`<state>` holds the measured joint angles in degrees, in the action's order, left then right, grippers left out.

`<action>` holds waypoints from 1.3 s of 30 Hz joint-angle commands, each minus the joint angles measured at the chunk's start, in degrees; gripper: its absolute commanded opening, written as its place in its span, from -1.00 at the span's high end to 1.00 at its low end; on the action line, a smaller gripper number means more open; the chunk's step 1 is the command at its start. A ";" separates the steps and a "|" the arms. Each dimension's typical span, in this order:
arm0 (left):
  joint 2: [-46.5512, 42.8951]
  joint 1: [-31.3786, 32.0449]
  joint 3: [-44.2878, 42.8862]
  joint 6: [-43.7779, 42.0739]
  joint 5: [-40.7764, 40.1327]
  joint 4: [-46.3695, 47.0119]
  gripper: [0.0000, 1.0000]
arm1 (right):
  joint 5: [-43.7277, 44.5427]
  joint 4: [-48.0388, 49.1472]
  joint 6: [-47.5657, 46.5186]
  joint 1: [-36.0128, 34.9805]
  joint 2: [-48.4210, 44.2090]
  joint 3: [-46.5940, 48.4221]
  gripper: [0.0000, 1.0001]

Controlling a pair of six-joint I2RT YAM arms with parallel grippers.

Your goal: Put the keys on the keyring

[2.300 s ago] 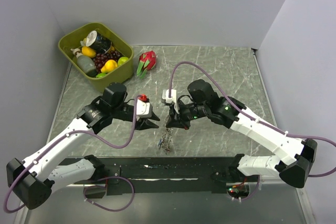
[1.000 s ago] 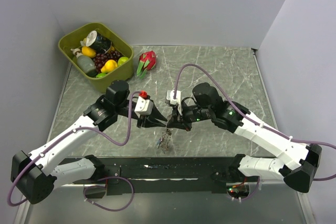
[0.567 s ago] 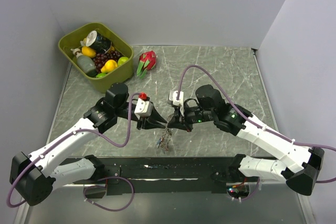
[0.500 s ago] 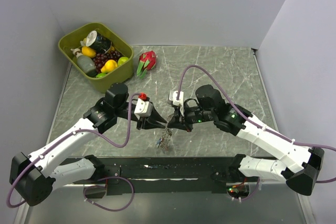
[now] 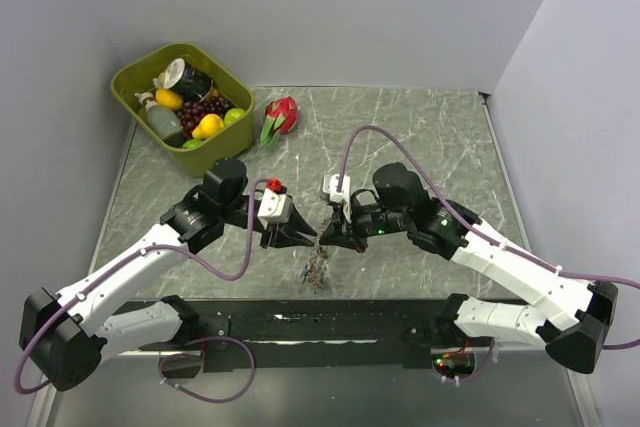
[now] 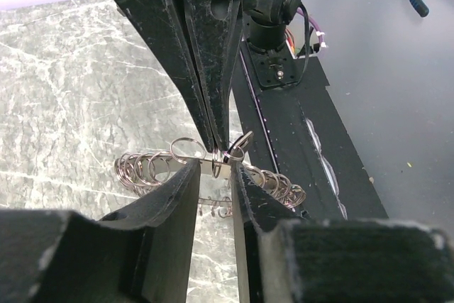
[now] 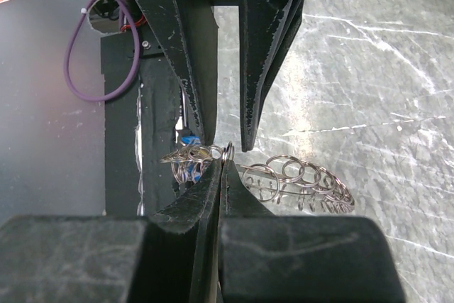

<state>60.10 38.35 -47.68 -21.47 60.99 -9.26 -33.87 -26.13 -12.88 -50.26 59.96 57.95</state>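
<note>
Black base rail (image 5: 330,325): runs along the near edge of the table (image 5: 430,137); I see both arms mounted on it.
Left gripper (image 6: 215,167): I have it reaching in from the left, jaws part-way apart with a narrow gap, fingertips on either side of the keyring's wire. I cannot tell whether they pinch anything.
Right gripper (image 7: 222,164): I have it coming in from the right, jaws pressed fully together on the keyring, tip to tip with the left gripper.
Keyring (image 6: 280,182): held up above the table's near middle, between the two grippers; a thin metal hoop strung with many small wire loops on both sides of the grip.
Keys (image 5: 317,272): a small cluster just below the grippers, with a speck of blue; too small for me to tell how they sit on the ring.
Dragon fruit (image 5: 281,115): lies on the far left part of the table, just beside the bin.
Green bin (image 5: 128,79): sits in the far left corner, filled with fruit and bottles.
</note>
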 commanded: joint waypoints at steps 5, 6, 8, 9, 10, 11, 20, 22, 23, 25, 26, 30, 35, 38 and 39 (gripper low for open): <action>0.02 0.15 -1.28 2.31 0.97 4.59 0.40 | -1.46 4.60 0.58 0.16 -0.90 0.85 1.00; 0.11 0.15 -1.19 2.75 0.88 5.21 0.39 | -1.64 4.68 0.49 0.16 -0.73 0.85 1.00; 0.63 0.32 -1.19 3.28 0.88 6.00 0.42 | -1.81 5.12 0.67 0.16 -0.64 0.50 1.00; 0.81 0.41 -1.27 3.37 0.88 6.09 0.43 | -1.73 5.21 0.75 0.16 -0.64 0.49 1.00; 1.16 0.50 -1.54 3.19 0.80 5.74 0.45 | -1.82 5.21 0.76 0.16 -0.55 0.49 1.00; 1.34 0.67 -1.62 2.93 0.80 5.57 0.48 | -1.82 5.30 0.76 0.08 -0.55 0.49 1.00; 2.39 1.20 -2.59 2.05 0.97 4.69 0.75 | -2.08 5.21 0.58 0.16 -0.02 0.76 1.00; 2.74 1.20 -2.77 1.96 1.23 4.69 0.91 | -2.08 5.30 0.67 0.16 0.41 0.58 1.00; 2.83 1.20 -2.86 1.88 1.50 4.51 0.98 | -1.91 5.21 0.75 0.25 0.42 0.49 1.00; 2.66 1.20 -2.60 2.31 1.50 4.95 0.98 | -1.64 5.39 0.84 0.16 0.33 0.41 1.00; 2.48 1.20 -2.24 2.92 1.15 5.73 0.98 | -1.12 5.47 1.02 0.16 0.24 0.32 1.00; 0.38 1.20 1.53 8.54 -1.21 14.69 0.98 | 2.57 7.23 1.72 0.16 -2.21 -1.26 0.47; -3.40 1.20 8.12 16.72 -6.05 28.14 0.98 | 6.97 9.43 3.12 1.65 -6.26 -3.02 -0.27; -5.60 1.20 11.72 19.53 -9.13 35.07 0.98 | 6.89 10.75 3.83 3.32 -8.46 -4.16 -0.49; -6.56 1.20 13.56 20.32 -9.75 36.84 0.98 | 6.36 11.18 4.01 4.37 -9.07 -4.43 -0.52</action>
<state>57.56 39.27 -37.41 -7.53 54.54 12.16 -28.93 -21.02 -9.93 -48.27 54.28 54.02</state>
